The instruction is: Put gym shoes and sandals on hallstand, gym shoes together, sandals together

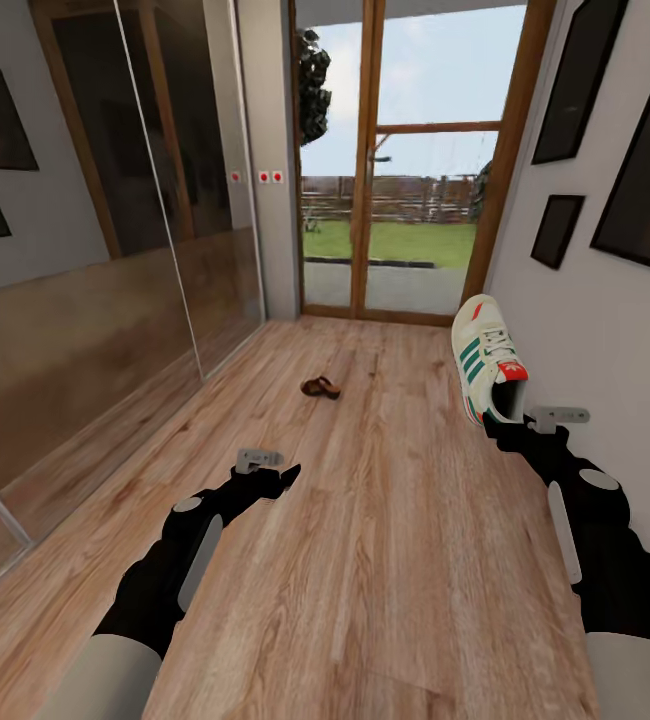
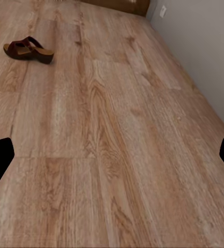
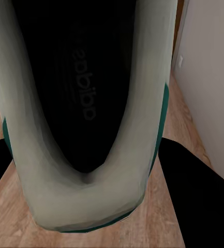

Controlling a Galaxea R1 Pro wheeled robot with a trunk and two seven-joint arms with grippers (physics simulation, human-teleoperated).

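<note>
Corridor floor (image 1: 365, 560): light wood planks, running to a glazed door (image 1: 405, 170) at the far end; glass panels on the left, white wall (image 1: 565, 330) with dark frames on the right. Middle of floor open. One sandal (image 1: 320, 387) lay mid-floor, well ahead, long axis crosswise. Right gripper (image 1: 500, 425) jaws clamped the gym shoe (image 1: 487, 365) at its heel, held aloft near the right wall, toe pointing up and away. Left gripper (image 1: 275, 478) jaws spread, holding nothing, low over planks.

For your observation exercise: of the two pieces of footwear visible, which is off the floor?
The cream-white sneaker with green stripes, held up by the right gripper; the dark brown leather sandal lies on the wood floor.
</note>
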